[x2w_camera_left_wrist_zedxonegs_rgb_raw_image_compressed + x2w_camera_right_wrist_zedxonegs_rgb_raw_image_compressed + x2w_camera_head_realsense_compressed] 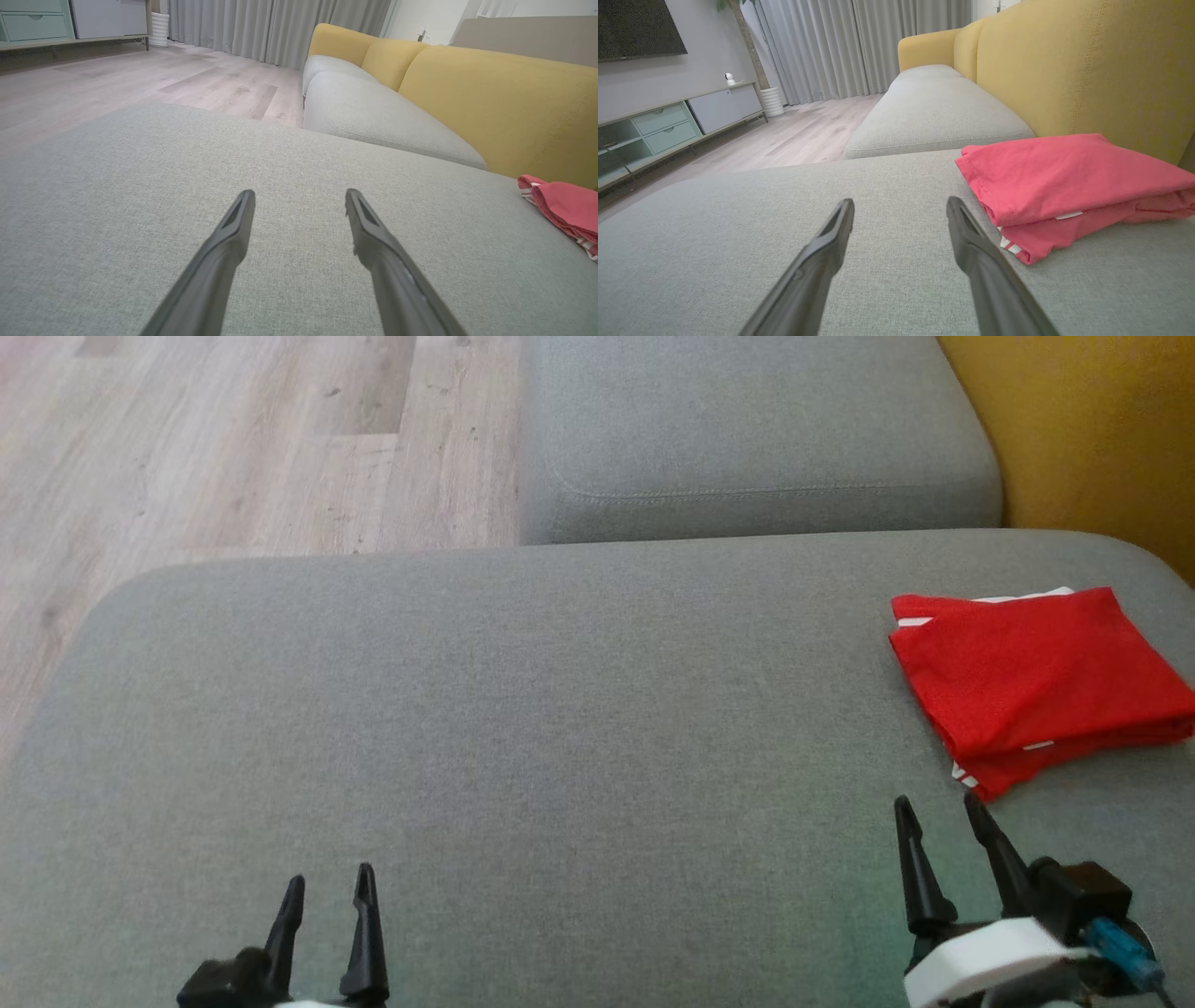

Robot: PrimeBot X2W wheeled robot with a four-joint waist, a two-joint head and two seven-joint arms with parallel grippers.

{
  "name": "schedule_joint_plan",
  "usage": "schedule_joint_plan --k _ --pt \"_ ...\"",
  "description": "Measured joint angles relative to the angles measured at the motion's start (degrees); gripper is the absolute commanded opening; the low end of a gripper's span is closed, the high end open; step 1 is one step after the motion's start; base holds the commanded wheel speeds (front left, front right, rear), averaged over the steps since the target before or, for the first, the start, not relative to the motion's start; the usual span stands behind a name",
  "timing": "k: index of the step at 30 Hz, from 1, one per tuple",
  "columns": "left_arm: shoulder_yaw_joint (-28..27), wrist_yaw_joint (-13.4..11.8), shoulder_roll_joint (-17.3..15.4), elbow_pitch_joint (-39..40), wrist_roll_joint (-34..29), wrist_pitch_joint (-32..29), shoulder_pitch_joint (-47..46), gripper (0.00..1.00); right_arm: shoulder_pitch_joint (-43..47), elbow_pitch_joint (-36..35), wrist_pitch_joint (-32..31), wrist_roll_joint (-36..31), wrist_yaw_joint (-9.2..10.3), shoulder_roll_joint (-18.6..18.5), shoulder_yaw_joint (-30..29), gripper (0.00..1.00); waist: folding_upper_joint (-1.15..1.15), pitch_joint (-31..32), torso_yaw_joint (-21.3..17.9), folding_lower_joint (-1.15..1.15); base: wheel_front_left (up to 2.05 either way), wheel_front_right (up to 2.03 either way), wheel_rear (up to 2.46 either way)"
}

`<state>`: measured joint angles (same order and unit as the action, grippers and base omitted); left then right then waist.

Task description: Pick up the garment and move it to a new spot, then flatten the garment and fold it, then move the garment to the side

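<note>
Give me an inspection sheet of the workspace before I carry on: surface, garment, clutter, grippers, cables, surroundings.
Surface: grey sofa cushion, flat.
Job's things: red garment, folded, white stripes at its edges, lying at the cushion's right end.
Clutter: nothing seen.
Grippers: left gripper and right gripper, jaws open, holding nothing; the right one is close by the garment's near corner.
Cables: blue plug at the right wrist.
Surroundings: wooden floor, second grey cushion, yellow backrest, curtains, low cabinet.
</note>
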<state>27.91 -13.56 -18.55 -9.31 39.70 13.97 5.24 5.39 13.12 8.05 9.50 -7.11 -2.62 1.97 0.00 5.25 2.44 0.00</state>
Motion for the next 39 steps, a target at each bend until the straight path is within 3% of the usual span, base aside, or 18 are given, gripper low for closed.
schedule_joint_plan --k 18,19,24,39 --pt "-0.01 0.31 0.29 -0.96 0.77 -0.01 0.03 1.0 2.42 -3.2 -1.53 -0.01 0.0 0.02 0.38 1.0 0.0 0.27 0.0 0.0 0.0 0.0 0.0" --pt "0.04 0.45 0.45 -1.51 0.82 -0.07 0.04 0.0 2.42 -2.57 -1.52 0.02 0.01 0.03 0.42 0.0 0.0 0.27 0.0 0.0 0.0 0.0 0.0" --pt "0.51 0.48 1.74 -5.08 1.0 -0.37 2.06 0.0 4.15 2.0 -1.53 0.29 0.01 0.05 0.56 0.0 0.0 0.2 -0.02 0.0 0.0 0.0 0.0" --pt "-2.26 2.56 3.02 -5.31 6.9 -2.42 2.11 0.0 4.47 2.2 -2.61 9.71 0.02 0.05 0.01 0.0 0.0 -0.44 -0.3 0.0 0.0 0.0 0.0"
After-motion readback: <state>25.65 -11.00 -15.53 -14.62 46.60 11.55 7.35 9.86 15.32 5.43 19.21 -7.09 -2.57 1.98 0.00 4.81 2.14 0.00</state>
